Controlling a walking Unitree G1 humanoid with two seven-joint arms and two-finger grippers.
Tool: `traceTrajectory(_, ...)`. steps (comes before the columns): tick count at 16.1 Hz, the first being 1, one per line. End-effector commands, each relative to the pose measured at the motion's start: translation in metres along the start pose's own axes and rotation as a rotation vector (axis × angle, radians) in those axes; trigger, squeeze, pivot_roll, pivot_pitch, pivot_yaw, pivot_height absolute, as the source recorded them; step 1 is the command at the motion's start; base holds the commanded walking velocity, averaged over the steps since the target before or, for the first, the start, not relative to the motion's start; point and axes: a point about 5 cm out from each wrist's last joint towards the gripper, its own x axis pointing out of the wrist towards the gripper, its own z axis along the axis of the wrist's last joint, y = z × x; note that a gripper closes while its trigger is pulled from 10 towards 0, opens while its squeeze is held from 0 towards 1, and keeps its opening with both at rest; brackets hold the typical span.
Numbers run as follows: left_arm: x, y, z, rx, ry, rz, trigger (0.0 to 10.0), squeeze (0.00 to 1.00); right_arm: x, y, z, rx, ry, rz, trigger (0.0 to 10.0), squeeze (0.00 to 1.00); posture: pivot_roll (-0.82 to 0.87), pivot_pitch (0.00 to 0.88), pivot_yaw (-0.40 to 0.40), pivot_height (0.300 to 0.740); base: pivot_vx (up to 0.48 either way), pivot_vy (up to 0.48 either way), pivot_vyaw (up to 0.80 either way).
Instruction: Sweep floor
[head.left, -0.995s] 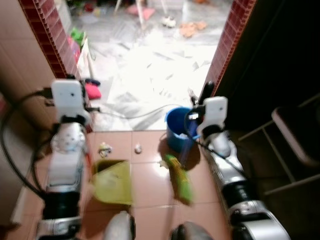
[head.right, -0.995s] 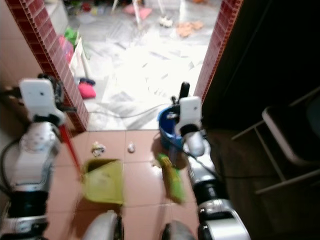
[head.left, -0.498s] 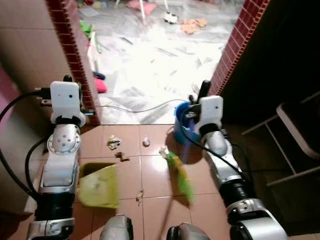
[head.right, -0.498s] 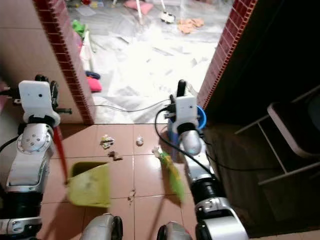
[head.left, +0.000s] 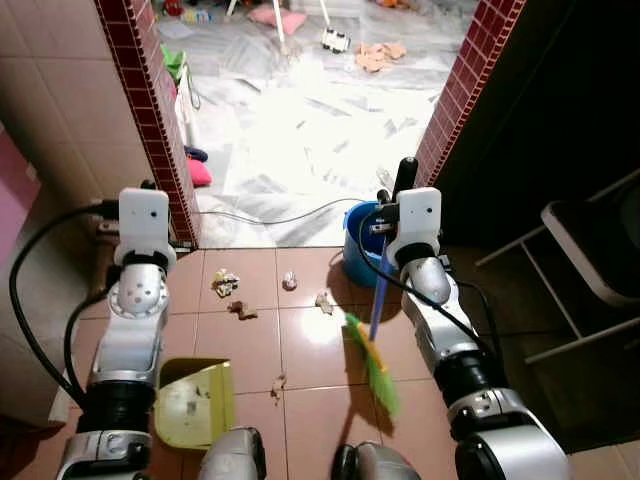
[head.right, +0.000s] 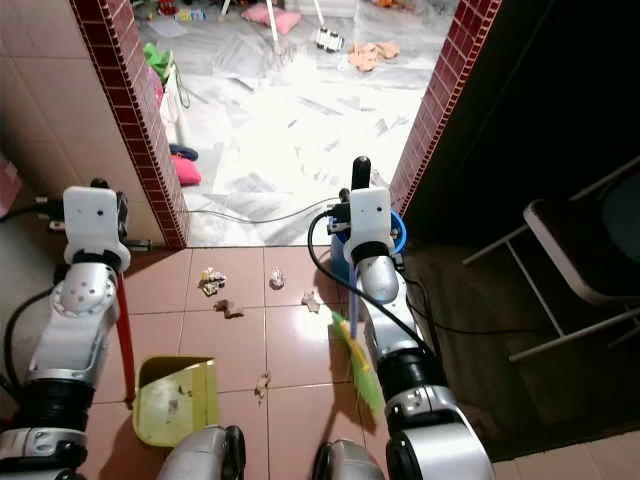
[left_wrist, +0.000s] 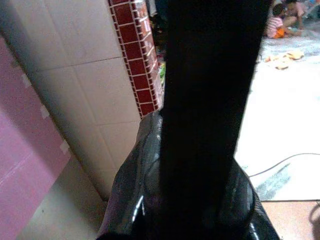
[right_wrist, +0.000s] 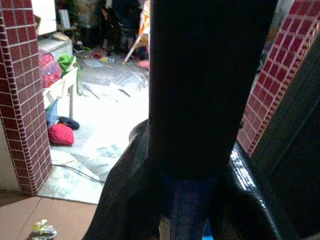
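Note:
My left gripper (head.left: 148, 190) is shut on the red handle (head.right: 125, 340) of a yellow-green dustpan (head.left: 195, 402). The pan rests on the terracotta tiles by my left foot and has a few dark crumbs in it. My right gripper (head.left: 396, 203) is shut on a broom's blue handle (head.left: 377, 295). The broom's green bristles (head.left: 376, 366) touch the floor in front of my right foot. Bits of litter (head.left: 225, 284) lie scattered on the tiles between the arms, with one scrap (head.left: 278, 383) close to the pan. In both wrist views the dark handle top fills the middle.
A blue bucket (head.left: 357, 256) stands in the doorway just behind the broom. Red brick pillars (head.left: 150, 95) frame the opening onto a bright marble floor (head.left: 300, 140), which a cable (head.left: 270, 218) crosses. A metal chair (head.left: 590, 250) stands in the dark on the right.
The camera has shifted and the blur has cleared. The dustpan now sits lower, nearer my left foot. The broom head has swung a little to the right.

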Motion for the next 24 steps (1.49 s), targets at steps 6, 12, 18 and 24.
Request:
traceTrajectory(6,0.024,-0.006,0.015,0.026,-0.124,0.138,10.0,0.0,0.009,0.002,0.002,0.183,0.052,-0.01,10.0,0.0,0.01,0.111,-0.088,0.74,0.0,0.0,0.0)
traceTrajectory(12,0.047,-0.005,0.041,0.014,-0.224,0.154,10.0,0.0,0.007,0.002,-0.001,0.181,0.066,0.005,10.0,0.0,0.0,0.104,-0.092,0.74,0.0,0.0,0.0)
traceTrajectory(18,0.034,-0.042,0.005,0.024,-0.1,0.013,10.0,0.0,0.005,-0.001,-0.008,0.139,0.105,-0.03,10.0,0.0,0.0,0.104,-0.092,0.74,0.0,0.0,0.0)
traceTrajectory(24,0.029,-0.055,-0.007,-0.006,-0.044,-0.009,10.0,0.0,0.007,0.004,-0.009,0.27,0.147,-0.034,10.0,0.0,-0.01,0.108,-0.094,0.74,0.0,0.0,0.0)
